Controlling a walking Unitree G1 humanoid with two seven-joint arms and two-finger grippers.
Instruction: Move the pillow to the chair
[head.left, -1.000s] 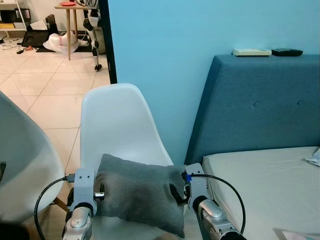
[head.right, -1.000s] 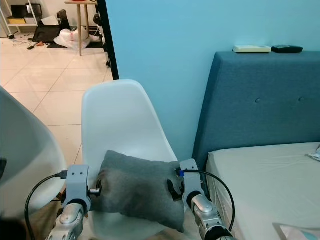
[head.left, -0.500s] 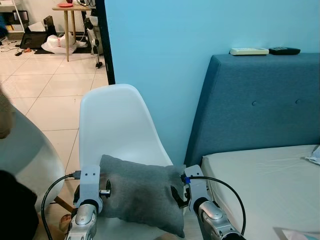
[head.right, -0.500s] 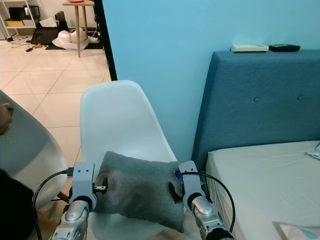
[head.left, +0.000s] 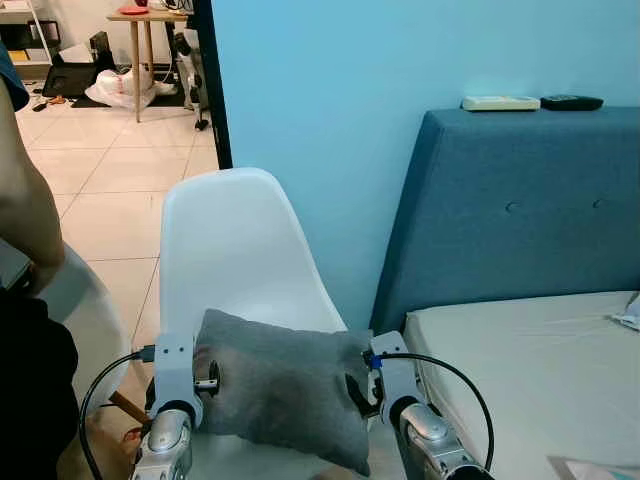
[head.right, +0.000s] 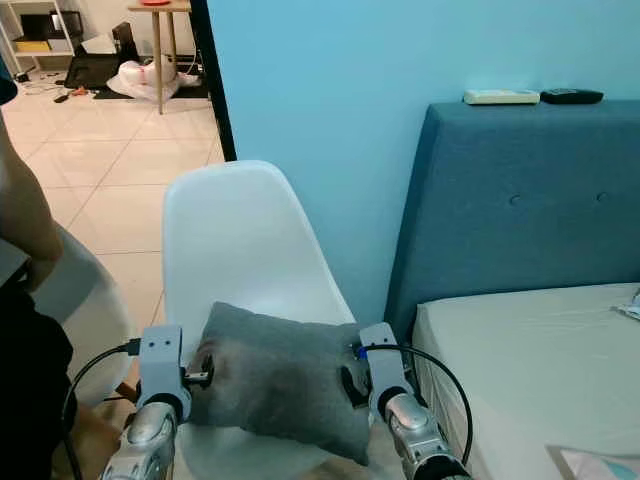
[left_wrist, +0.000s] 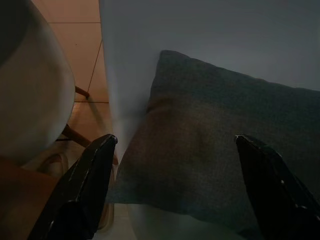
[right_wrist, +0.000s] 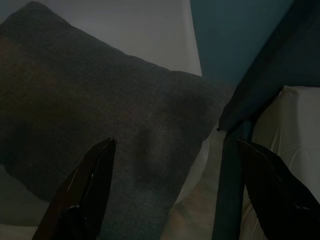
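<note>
Where tiles end — pillow (head.left: 280, 395) on chair (head.left: 235, 250).

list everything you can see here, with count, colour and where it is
pillow: 1, dark grey, lying on the chair seat between the two grippers
chair: 1, white, against the blue wall beside the bed
second chair: 1, white, partly seen at the robot's left
bed: 1, pale mattress with a dark blue headboard, at the right
remotes: 2, one white and one black, on top of the headboard
wooden table: 1, light wood, far back on the tiled floor
person: 1, an arm and dark clothing, at the left edge
left gripper: 1, black fingers open, at the pillow's left end
right gripper: 1, black fingers open, at the pillow's right end
</note>
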